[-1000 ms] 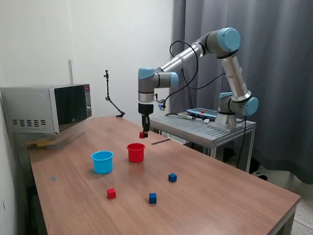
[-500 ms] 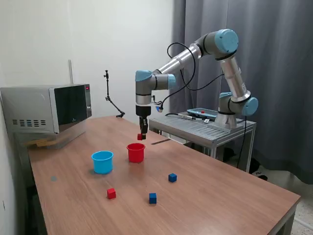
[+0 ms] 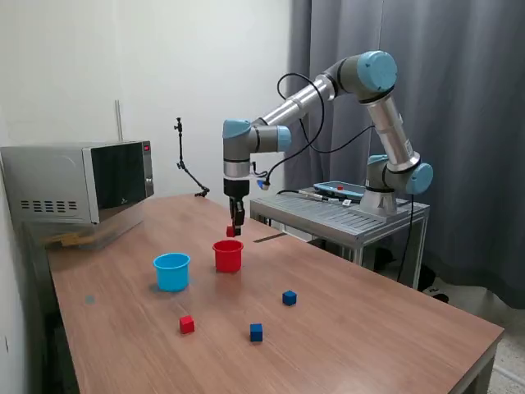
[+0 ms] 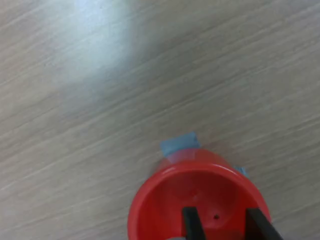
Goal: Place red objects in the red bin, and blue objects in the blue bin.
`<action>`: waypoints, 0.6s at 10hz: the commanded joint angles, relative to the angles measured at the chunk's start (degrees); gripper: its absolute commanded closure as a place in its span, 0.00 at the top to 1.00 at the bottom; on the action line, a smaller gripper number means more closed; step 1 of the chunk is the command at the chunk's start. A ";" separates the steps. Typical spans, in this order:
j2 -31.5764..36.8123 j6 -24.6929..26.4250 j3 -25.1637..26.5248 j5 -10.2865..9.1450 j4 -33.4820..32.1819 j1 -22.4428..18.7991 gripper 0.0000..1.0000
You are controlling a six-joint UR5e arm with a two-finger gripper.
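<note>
In the exterior view my gripper [image 3: 235, 226] is shut on a small red cube [image 3: 231, 232] and holds it just above the rim of the red cup [image 3: 228, 256]. The light-blue cup [image 3: 171, 272] stands to the exterior view's left of the red cup. A second red cube [image 3: 187, 324] and two dark blue cubes [image 3: 289, 298] [image 3: 256, 332] lie on the table nearer the camera. In the wrist view the red cup [image 4: 165, 200] opens directly below my two black fingers [image 4: 190, 226]. I cannot make out the held cube there.
A microwave [image 3: 78, 180] stands at the exterior view's left on the wooden table [image 3: 369, 336]. A thin black stand [image 3: 184, 168] is at the far edge. A metal side table [image 3: 344, 215] carries the arm's base. Bits of light-blue tape [image 4: 179, 144] stick out under the red cup.
My gripper has moved toward the exterior view's left with the red cube, staying roughly over the red cup. The cups and loose cubes have not moved.
</note>
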State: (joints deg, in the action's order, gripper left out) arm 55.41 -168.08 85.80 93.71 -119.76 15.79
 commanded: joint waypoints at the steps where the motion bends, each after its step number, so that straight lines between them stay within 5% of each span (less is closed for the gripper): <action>1: -0.65 -0.05 -0.20 -0.11 0.06 0.03 0.00; 4: -1.18 -0.05 -0.20 -0.20 -0.03 -0.05 0.00; 5: -1.27 -0.05 -0.20 -0.20 -0.03 -0.06 1.00; 6: -1.27 -0.05 -0.11 -0.20 -0.03 -0.06 1.00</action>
State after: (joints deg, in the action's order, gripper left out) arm 54.23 -168.13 85.64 93.53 -119.78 15.75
